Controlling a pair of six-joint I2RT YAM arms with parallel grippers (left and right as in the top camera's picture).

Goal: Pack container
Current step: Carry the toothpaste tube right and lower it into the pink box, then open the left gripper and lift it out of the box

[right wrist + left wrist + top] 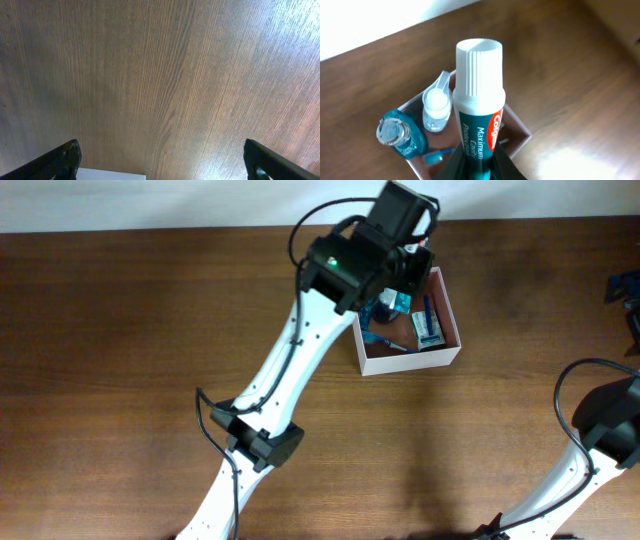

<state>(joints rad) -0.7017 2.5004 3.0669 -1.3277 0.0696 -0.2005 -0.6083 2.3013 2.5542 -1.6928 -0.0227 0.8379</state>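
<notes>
The container is a shallow square box with white walls and a reddish-brown inside, at the far middle-right of the table. My left gripper is shut on a teal Colgate toothpaste tube with a white cap and holds it above the container. Inside lie a teal bottle, a small clear bottle and a blue toothbrush. A green-and-white packet also lies inside. My right gripper is open and empty over bare table.
The left arm stretches diagonally across the table and hides the container's left part. The right arm is at the lower right. My right gripper is at the right edge. A white flat object shows below my right gripper.
</notes>
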